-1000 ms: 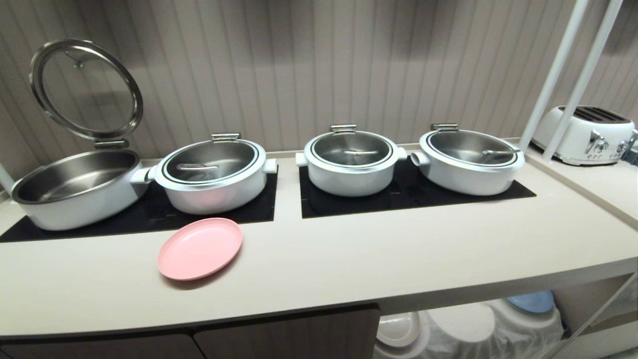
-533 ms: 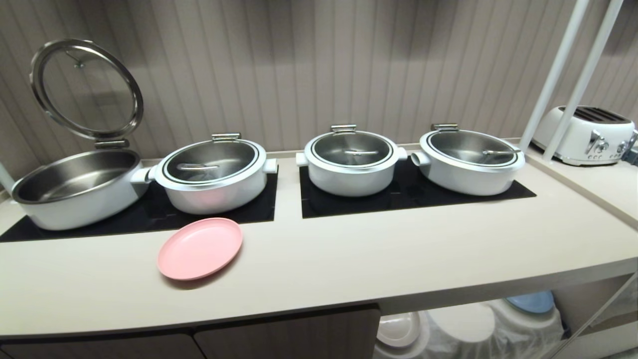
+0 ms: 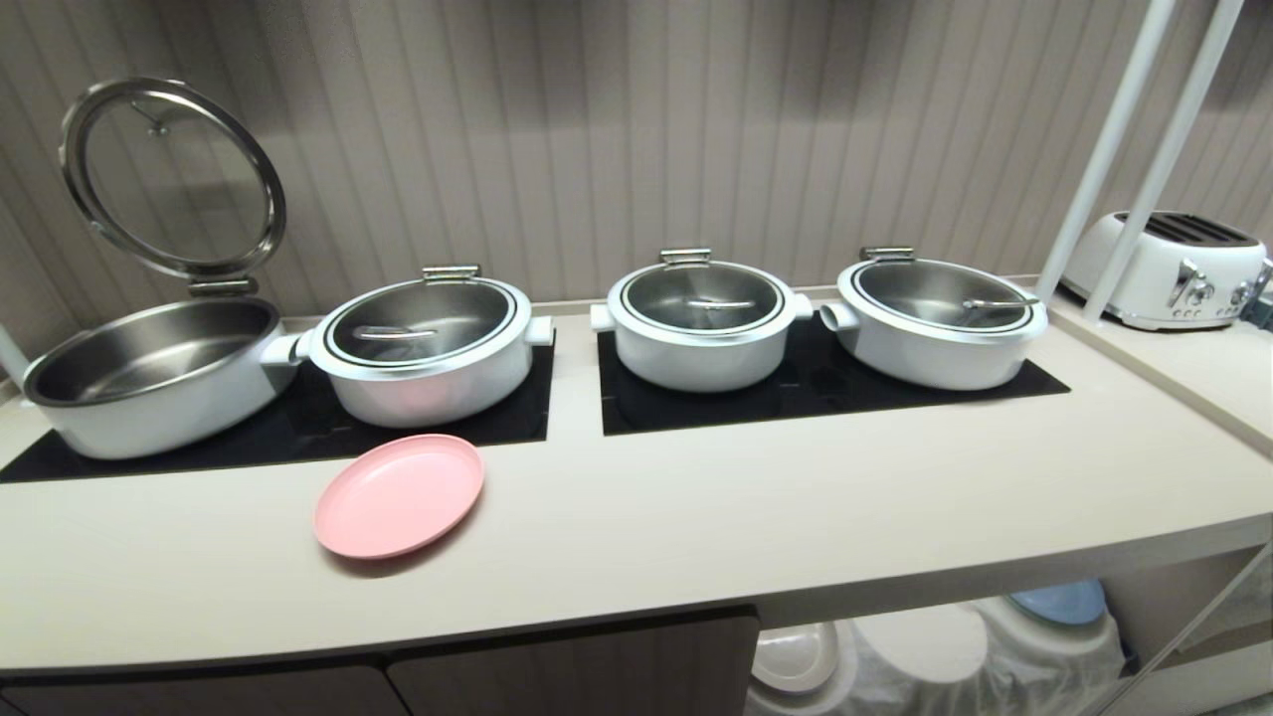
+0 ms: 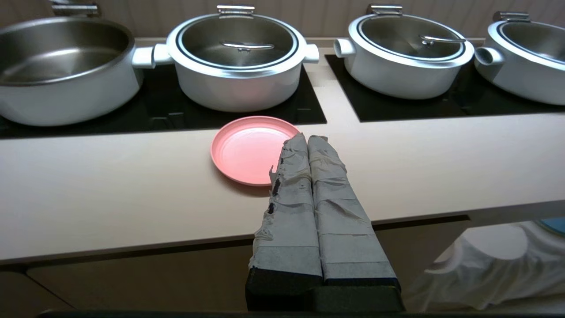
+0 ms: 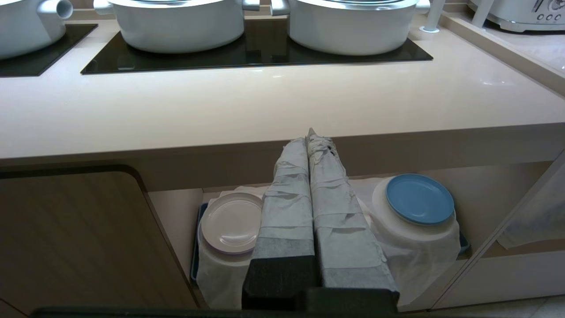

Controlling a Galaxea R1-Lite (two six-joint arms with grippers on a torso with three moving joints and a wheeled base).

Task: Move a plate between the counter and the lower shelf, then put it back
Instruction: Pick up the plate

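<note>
The bench [image 3: 696, 517] is lined with white pots [image 3: 701, 323] on black hobs. The plate [image 3: 399, 494] is laid flat near its front edge. The left gripper [image 4: 304, 139] is held shut well above and back from the plate; the right gripper [image 5: 311, 134] is pressed shut before the lower shelf [image 5: 485, 194].

Only the two grippers show of the robot, each seen from its own wrist camera. The left gripper [image 4: 307, 138] has two long, flat fingers [image 4: 329, 207] that taper toward the tips and are wrapped end to end in wrinkled pale grey-white tape laid in overlapping bands; on one finger's outer edge the tape is frayed and torn, baring small dark patches, and behind the wrapping sits a black, blocky base. The right gripper [image 5: 310, 132] looks alike: the same taped, tapering fingers [image 5: 287, 207] on black mounts, the tape bunched into a ragged little point at the tips.
</note>
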